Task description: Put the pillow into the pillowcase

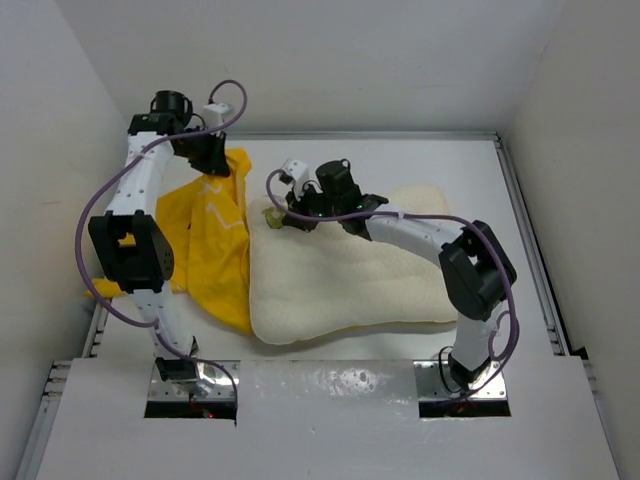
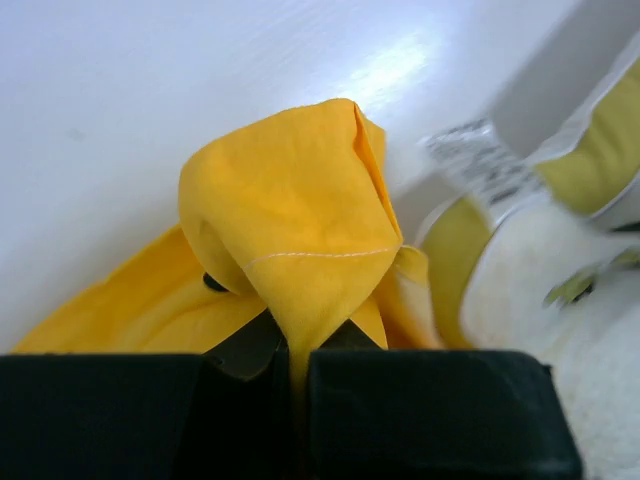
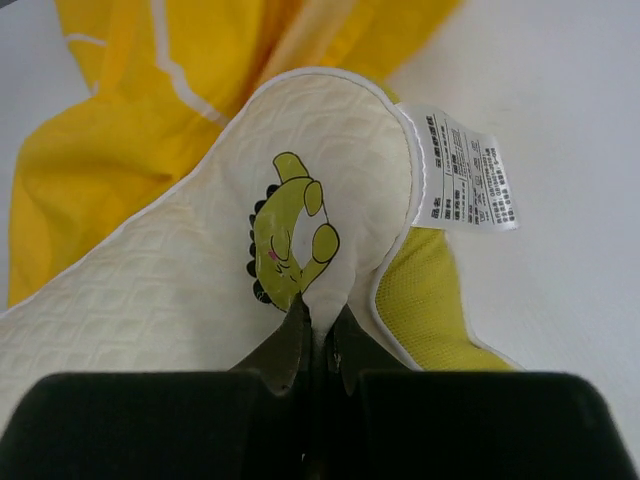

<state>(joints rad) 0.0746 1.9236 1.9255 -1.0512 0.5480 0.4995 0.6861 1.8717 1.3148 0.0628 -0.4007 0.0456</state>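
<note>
On the table (image 1: 420, 165), left hand (image 2: 297, 342) pinches pillowcase (image 2: 290, 210), right hand (image 3: 318, 338) pillow (image 3: 170, 300)

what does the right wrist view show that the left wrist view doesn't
Only the right wrist view: the right gripper shut on a corner of the pillow, just below its green cartoon.
Only the left wrist view: the left gripper shut on a bunched fold of the pillowcase.
Both: pillow, yellow pillowcase, the pillow's white label and the white table.
</note>
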